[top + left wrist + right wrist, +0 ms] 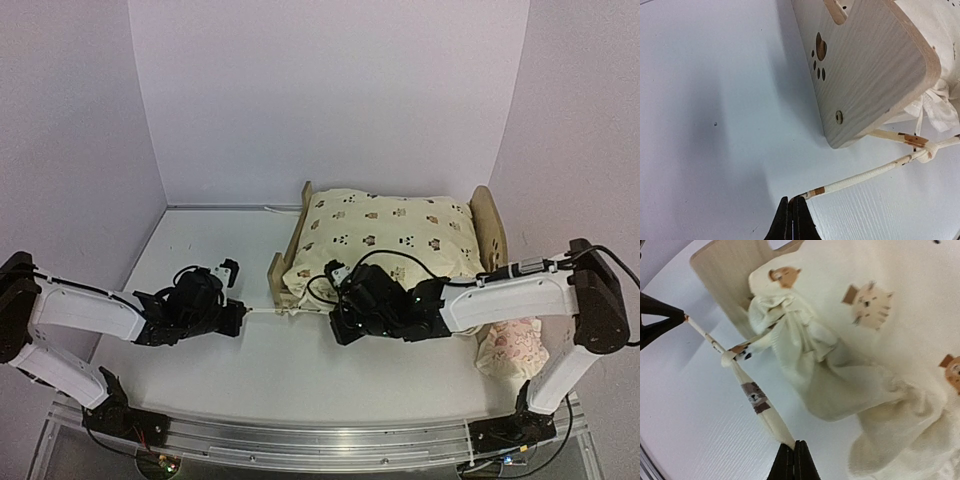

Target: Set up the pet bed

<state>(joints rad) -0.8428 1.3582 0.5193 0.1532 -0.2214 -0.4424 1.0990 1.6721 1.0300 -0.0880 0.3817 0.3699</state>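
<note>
Cream cushion (385,235), knotted tie (754,396), atop pet bed (490,225); pink pillow (512,350) nearby.

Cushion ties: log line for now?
left gripper shut on tie | right gripper shut on second tie | knot joins them | cushion on pet bed

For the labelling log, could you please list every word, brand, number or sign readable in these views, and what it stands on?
None: no readable text in any view. The pet bed bears only a paw-print cutout; the cushion shows only animal faces.
</note>
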